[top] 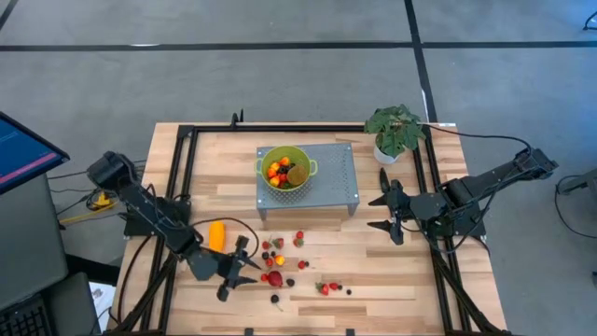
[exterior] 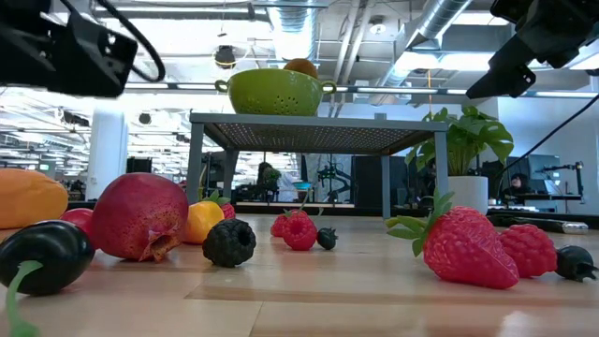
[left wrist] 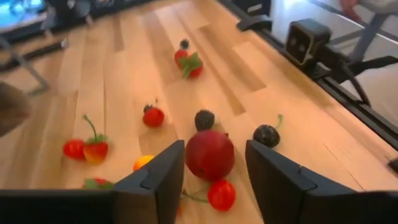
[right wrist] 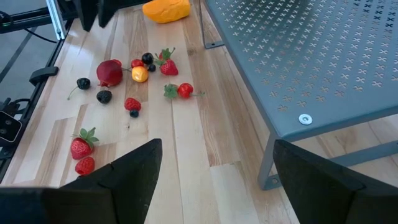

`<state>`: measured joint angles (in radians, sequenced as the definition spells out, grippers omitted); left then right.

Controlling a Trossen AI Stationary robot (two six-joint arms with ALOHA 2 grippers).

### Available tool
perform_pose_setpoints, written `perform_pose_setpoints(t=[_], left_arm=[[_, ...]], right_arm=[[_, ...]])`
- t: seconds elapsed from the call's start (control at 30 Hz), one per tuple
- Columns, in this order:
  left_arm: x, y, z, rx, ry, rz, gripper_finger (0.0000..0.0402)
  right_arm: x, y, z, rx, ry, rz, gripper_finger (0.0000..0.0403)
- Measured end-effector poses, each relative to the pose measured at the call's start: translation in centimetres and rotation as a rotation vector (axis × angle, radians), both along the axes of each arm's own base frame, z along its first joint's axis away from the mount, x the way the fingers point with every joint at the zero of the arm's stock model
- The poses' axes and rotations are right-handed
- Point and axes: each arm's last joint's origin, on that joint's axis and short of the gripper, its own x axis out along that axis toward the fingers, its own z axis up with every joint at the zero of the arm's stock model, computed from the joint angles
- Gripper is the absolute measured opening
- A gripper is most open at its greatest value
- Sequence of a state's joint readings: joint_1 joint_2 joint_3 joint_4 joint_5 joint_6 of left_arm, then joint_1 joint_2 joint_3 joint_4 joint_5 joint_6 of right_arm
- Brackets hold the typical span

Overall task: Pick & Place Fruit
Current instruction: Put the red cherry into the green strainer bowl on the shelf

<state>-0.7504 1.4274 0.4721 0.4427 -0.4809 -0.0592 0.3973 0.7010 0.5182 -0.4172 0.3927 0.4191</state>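
Red round fruit | ahead of and below open left pincer fingers

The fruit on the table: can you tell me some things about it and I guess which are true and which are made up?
1. The green colander sits on top of the grey metal shelf. True.
2. The colander is empty. False: it already holds some fruit pieces.
3. The left gripper has its fingers open above and short of the big red round fruit. True.
4. The right gripper is carrying a strawberry. False: it is open and holds nothing.
5. The long orange fruit lies on the shelf. False: it lies on the wooden table, beside the left arm.
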Motion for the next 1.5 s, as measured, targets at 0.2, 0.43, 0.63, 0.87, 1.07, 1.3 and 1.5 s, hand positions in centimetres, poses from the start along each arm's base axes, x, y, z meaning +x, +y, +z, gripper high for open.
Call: perform_pose_setpoints(t=[0.2, 0.43, 0.63, 0.87, 1.07, 1.3, 1.5], left_arm=[[0.9, -0.9, -0.9, -0.058, 0.049, 0.047, 0.0229], [1.1, -1.1, -2.8, -0.088, 0.127, 0.082, 0.0259], [1.2, -1.1, -4.3, -0.085, 0.172, 0.112, 0.0244], [1.3, -1.2, -6.5, -0.084, 0.233, 0.156, 0.0228], [2.0, -1.9, -7.0, -0.106, 0.221, 0.173, 0.0226], [2.1, -1.9, -7.0, -0.109, 0.210, 0.200, 0.0217], [2.2, -1.8, -7.0, -0.115, 0.209, 0.209, 0.0196]], right_arm=[[0.0, 0.0, 0.0, 0.001, -0.003, 0.000, 0.0302], [0.0, 0.0, 0.1, 0.002, -0.006, 0.000, 0.0301], [0.0, 0.0, 0.1, 0.002, -0.006, 0.000, 0.0301], [0.0, 0.0, 0.1, 0.002, -0.006, 0.000, 0.0301], [0.0, 0.0, 0.1, 0.002, -0.006, 0.000, 0.0301], [0.0, 0.0, 0.0, 0.002, -0.006, 0.000, 0.0301], [0.0, 0.0, 0.0, 0.002, -0.006, 0.000, 0.0301]])
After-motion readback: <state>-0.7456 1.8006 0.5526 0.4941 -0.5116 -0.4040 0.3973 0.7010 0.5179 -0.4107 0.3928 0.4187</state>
